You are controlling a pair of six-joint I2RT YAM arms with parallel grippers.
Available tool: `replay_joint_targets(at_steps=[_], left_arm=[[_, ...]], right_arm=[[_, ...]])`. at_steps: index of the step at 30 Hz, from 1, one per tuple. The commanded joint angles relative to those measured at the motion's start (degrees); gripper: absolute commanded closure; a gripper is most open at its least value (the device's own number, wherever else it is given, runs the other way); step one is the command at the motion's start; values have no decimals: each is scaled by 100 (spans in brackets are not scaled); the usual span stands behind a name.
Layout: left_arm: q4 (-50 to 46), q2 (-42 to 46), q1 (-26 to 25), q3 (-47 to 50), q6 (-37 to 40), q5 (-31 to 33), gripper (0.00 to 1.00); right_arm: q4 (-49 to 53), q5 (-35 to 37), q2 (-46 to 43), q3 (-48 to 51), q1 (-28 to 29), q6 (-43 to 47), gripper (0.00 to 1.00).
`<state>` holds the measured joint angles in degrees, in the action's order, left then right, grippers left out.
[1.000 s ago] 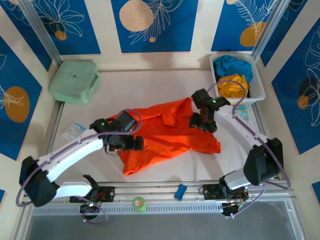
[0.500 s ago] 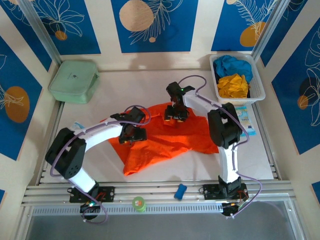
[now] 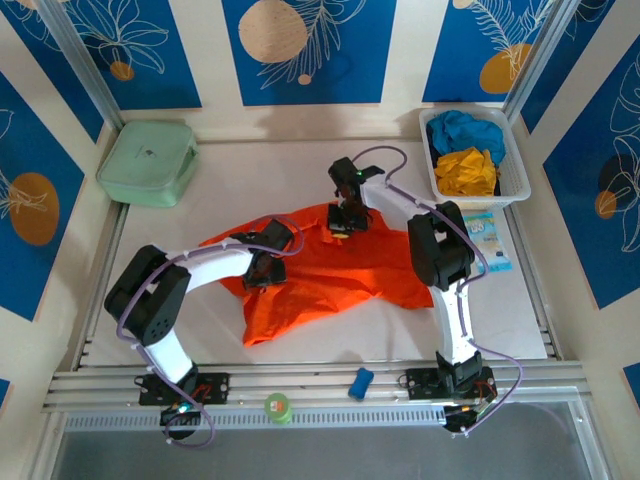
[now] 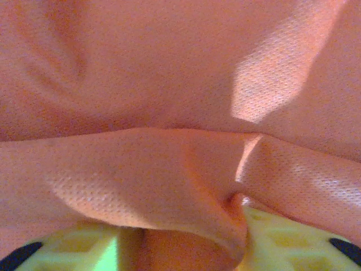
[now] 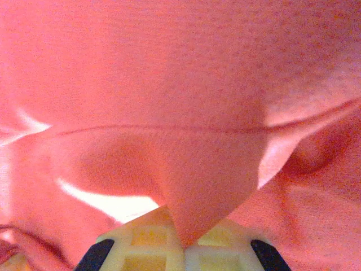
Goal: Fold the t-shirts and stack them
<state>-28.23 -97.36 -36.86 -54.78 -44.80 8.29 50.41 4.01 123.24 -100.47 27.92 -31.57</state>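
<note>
Both arms now reach further inward: right pincer [image 3: 343, 224] pinches the orange t-shirt [image 3: 345, 278]; left pincer [image 3: 262, 270], hold unclear; thin fold may slip.

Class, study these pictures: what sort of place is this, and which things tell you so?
Probably a robot lab's test cell: two arms bolted to a metal rail, printed blue panels walling the table, and an orange t-shirt laid out.

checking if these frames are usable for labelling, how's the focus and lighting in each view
Top external view: sharp, evenly lit, only soft shadows, no glare. Left wrist view: orange t-shirt very close, weave crisp, bright patch upper right. Right wrist view: softer focus, pinkish cast, blown-out white patch lower left.
</note>
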Motion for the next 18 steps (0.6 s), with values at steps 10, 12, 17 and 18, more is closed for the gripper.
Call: replay_joint_targets(at_steps=[10, 12, 17, 18], left_arm=[[55, -560, 25, 212, 192, -14, 64], [5, -582, 22, 115, 269, 20, 65], [-244, -620, 22, -224, 499, 224, 65], [-290, -633, 24, -291, 532, 270, 65]], right_arm=[[1281, -599, 1363, -3836, -788, 389, 100], [1397, -780, 1795, -4582, -915, 382, 100], [933, -1254, 2470, -5340, -1232, 282, 100], [733, -1294, 2493, -5255, -1279, 271, 100]])
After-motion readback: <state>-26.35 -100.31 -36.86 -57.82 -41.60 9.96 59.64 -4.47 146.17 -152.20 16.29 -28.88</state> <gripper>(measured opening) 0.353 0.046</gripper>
